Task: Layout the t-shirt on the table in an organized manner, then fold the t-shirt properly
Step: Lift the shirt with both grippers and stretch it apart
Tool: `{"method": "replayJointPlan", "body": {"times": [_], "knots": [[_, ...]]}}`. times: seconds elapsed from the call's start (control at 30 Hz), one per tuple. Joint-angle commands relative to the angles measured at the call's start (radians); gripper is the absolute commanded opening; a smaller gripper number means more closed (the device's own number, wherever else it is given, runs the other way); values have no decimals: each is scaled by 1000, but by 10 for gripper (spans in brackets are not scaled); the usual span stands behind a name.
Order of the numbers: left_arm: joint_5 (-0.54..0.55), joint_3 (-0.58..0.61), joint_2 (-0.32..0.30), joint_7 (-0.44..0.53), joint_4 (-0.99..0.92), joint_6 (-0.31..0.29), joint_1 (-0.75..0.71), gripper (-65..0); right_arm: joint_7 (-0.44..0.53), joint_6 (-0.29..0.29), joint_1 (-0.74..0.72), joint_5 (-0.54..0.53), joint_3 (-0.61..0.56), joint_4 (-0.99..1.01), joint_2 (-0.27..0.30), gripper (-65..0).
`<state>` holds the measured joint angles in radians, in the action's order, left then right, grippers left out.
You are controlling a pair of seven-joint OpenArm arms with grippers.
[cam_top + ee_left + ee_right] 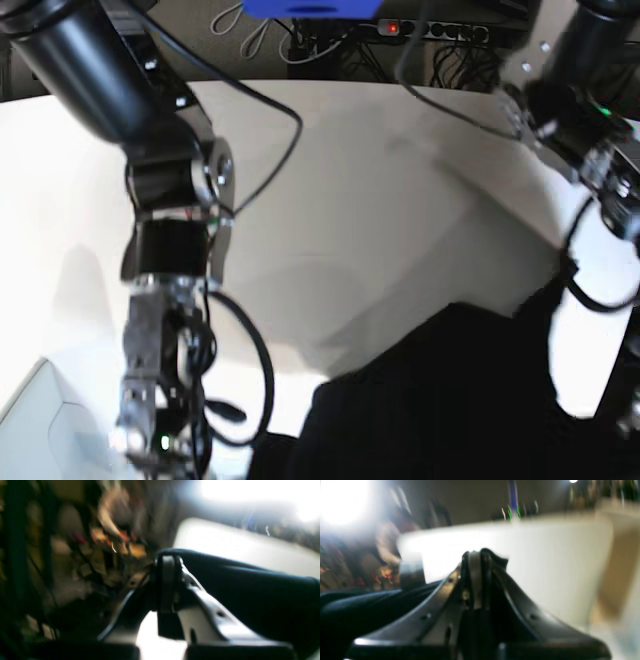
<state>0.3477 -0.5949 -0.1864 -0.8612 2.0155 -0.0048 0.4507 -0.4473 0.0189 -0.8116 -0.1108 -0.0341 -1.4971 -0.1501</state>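
1. Left gripper point(168, 562): fingers clenched on the black fabric t-shirt point(250, 590), held above the large white smooth table point(240, 547).
2. Right gripper point(476, 557): fingers pinched together on black cloth of the same t-shirt.
3. Base view: t-shirt hangs bunched at lower right, table beyond.

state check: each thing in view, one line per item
t-shirt: lifted off the tabletop, held up between both grippers, not laid out, not folded.
left gripper: shut on the shirt's black cloth.
right gripper: shut, black cloth pinched at the tips.
table: bare white top where visible; shirt's shadow falls on it.
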Motion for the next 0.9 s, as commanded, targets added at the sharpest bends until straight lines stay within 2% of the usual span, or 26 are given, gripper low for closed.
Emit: {"method": "replayJointPlan", "body": {"times": [0.0, 0.13, 0.33, 0.43, 0.63, 0.87], "knots": [[34, -1, 9, 30, 11, 4, -11, -647, 52, -10, -4, 4, 9, -38, 10, -650], [101, 56, 90, 32, 6, 1, -178, -647, 63, -10, 156, 3, 36, -84, 31, -650], [109, 240, 153, 35, 9, 1, -445, -648, 132, -10, 369, 3, 115, -125, 45, -650], [110, 298, 183, 35, 11, 1, -559, -648, 147, -10, 450, 3, 159, -142, 73, -650], [153, 427, 176, 35, 6, 1, -725, -648, 149, -10, 545, 4, 216, -138, 137, -650], [158, 537, 176, 26, 4, 1, -743, -646, 143, -12, 598, 9, 282, -138, 143, -650]]}}
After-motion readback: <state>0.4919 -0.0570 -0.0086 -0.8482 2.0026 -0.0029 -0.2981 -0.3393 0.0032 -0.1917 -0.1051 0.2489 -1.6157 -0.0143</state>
